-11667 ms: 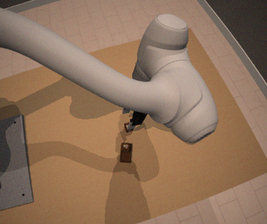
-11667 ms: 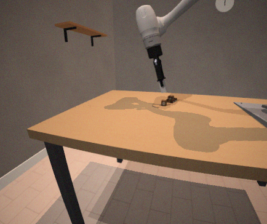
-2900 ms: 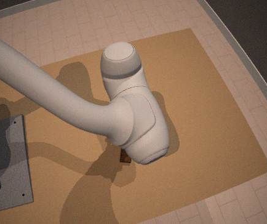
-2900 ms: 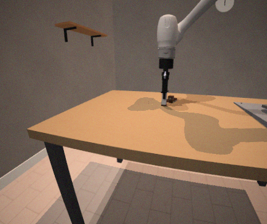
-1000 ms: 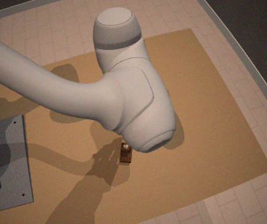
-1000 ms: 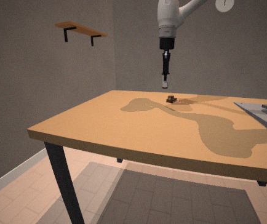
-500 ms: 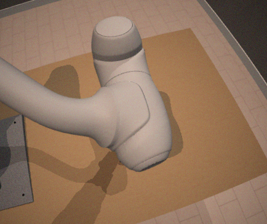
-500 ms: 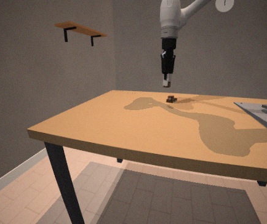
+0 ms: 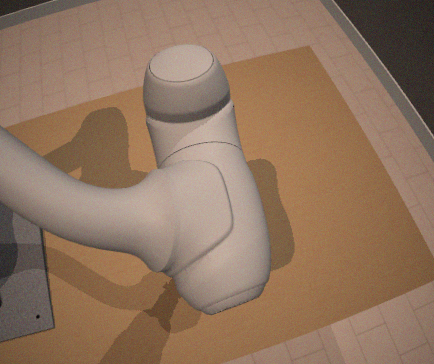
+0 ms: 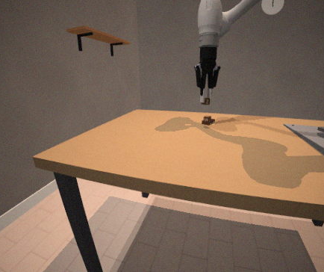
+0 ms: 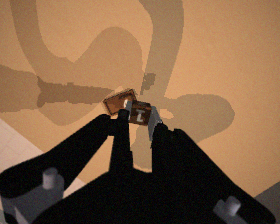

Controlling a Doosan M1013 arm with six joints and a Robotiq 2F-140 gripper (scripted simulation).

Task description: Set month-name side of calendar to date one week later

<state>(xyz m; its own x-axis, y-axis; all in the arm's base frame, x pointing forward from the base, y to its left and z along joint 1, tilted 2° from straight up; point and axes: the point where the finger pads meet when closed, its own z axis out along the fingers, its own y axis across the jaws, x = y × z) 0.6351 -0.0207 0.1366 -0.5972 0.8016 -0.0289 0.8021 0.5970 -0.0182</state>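
Observation:
My gripper (image 10: 206,96) (image 11: 139,111) is shut on a brown wooden cube (image 10: 207,101) (image 11: 134,117). It holds the cube in the air above the table. In the wrist view the held cube's face toward the camera bears a light digit that looks like a 1. The small brown tray (image 10: 208,122) (image 11: 111,105) stands on the table below, with the other cube (image 10: 207,118) in it. In the wrist view a fingertip and the held cube partly cover the tray, and the other cube's digit is not readable. In the top view the arm hides the gripper, tray and cubes.
The wooden table (image 9: 335,175) (image 10: 131,157) (image 11: 242,60) carries the arm's grey base plate (image 9: 25,300) (image 10: 317,140) on the side away from the shelf. Arm shadows fall around the tray. A wall shelf (image 10: 101,35) hangs to the left in the exterior view.

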